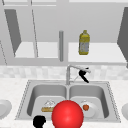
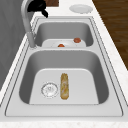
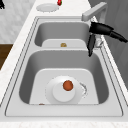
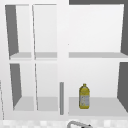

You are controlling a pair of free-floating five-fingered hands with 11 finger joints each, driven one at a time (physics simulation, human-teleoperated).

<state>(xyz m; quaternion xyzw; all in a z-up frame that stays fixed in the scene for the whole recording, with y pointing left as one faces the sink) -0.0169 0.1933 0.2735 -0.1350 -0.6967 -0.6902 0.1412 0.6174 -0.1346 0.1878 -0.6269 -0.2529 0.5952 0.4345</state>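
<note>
The sink [image 1: 113, 105] looks like brushed metal, grey and smooth with a dull sheen, and the tap [image 1: 75, 68] is the same metal, a little brighter along its spout. The counter [image 2: 113, 52] has a pale, speckled stone look, smooth and matt; the wall tiles [image 1: 30, 72] behind it have a pale grey-and-white checkered pattern. The plate [image 3: 58, 93] in the right basin looks like white glazed ceramic. The bread [image 2: 64, 86] has a rough, browned crust. The bottle [image 1: 84, 43] seems clear yellow plastic with a paper label. The cabinet [image 4: 63, 37] is flat white, matt. The ball [image 1: 67, 115] is smooth and red. Both hands, right [image 1: 83, 73] and left [image 1: 39, 121], are plain matt black. The floor [image 2: 115, 22] looks like dark wood.
</note>
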